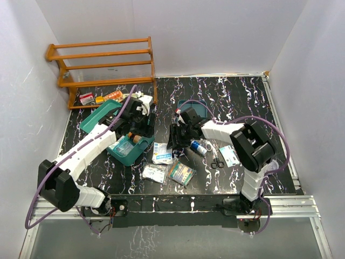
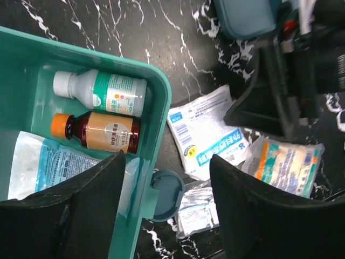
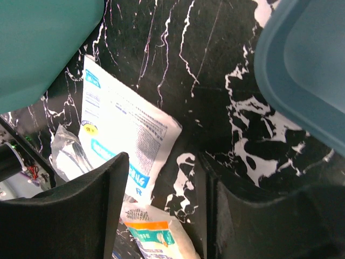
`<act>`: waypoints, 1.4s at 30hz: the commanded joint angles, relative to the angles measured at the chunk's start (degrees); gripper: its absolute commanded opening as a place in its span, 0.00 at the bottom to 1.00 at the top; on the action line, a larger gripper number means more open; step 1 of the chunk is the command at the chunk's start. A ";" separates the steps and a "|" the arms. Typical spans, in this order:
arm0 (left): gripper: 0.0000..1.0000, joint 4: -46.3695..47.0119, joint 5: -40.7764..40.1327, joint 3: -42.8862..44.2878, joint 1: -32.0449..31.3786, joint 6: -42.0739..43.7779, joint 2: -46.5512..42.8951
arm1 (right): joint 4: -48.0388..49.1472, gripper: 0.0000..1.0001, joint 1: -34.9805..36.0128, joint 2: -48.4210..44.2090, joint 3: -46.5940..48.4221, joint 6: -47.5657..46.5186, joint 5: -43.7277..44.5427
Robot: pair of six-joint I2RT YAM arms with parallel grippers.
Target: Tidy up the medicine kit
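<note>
Medicine kit (image 2: 163, 105), two bottles (image 2: 102, 93) inside, three packets (image 2: 207, 135) beside

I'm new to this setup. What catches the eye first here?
The open teal medicine kit left of centre stands out, a white bottle and an orange-capped brown bottle lying inside. White packets lie scattered on the black marbled table beside it, and a wooden rack stands back left.

- Bright, even overhead light; soft shadows.
- Glossy black worktop (image 1: 226, 102) shows mild glare.
- Both wrist views: near dark fingers blurred.
</note>
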 commanded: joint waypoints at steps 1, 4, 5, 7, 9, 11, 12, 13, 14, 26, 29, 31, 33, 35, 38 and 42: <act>0.64 2.98 -2.50 3.23 0.01 -4.91 -3.72 | 2.70 0.48 0.82 2.78 4.63 0.53 -1.54; 0.64 4.16 -4.23 3.94 0.20 -7.13 -4.20 | 3.04 0.40 1.39 4.38 5.02 1.97 0.28; 0.65 4.73 -4.28 4.03 0.28 -8.00 -4.44 | 4.15 0.36 1.48 4.61 4.79 2.68 0.73; 0.65 5.76 -3.81 4.04 0.26 -9.43 -5.03 | 6.06 0.23 1.63 4.40 4.09 3.84 2.36; 0.67 6.42 -3.29 4.04 0.37 -10.62 -5.43 | 7.17 0.08 1.60 3.64 3.93 4.33 4.37; 0.68 7.03 -2.99 3.83 0.41 -11.66 -5.94 | 6.82 0.00 1.57 2.14 4.30 3.97 7.21; 0.69 7.29 -2.78 3.67 0.40 -12.02 -6.25 | 6.16 0.00 1.56 1.06 4.64 3.41 8.91; 0.70 7.42 -2.66 3.41 0.49 -12.52 -6.55 | 5.30 0.00 1.58 -0.53 5.15 2.58 10.34; 0.70 7.62 -2.50 3.15 0.54 -13.00 -6.94 | 4.31 0.00 1.51 -1.78 5.58 1.44 11.76; 0.99 11.69 3.81 4.15 0.99 -12.46 -13.19 | -1.37 0.00 0.25 -22.15 8.96 -11.70 18.71; 0.99 11.42 6.55 5.75 1.09 -13.43 -13.25 | -1.32 0.00 0.25 -23.83 12.92 -13.94 15.43; 0.99 12.27 9.73 6.65 1.52 -14.92 -13.24 | -1.13 0.00 0.12 -24.05 15.85 -15.73 12.83; 0.99 13.68 13.11 7.13 2.69 -16.81 -12.80 | -0.92 0.00 -0.34 -23.66 18.89 -16.85 9.89; 0.99 14.22 16.09 8.14 5.44 -19.30 -11.53 | -0.94 0.00 -1.45 -23.04 22.05 -17.32 5.82; 0.97 15.31 22.63 9.57 11.52 -22.56 -9.34 | -0.71 0.00 -4.52 -22.26 25.67 -17.34 -1.69; 0.89 22.52 34.95 9.74 15.77 -26.89 -7.74 | 1.18 0.00 -10.23 -21.24 28.08 -13.89 -14.38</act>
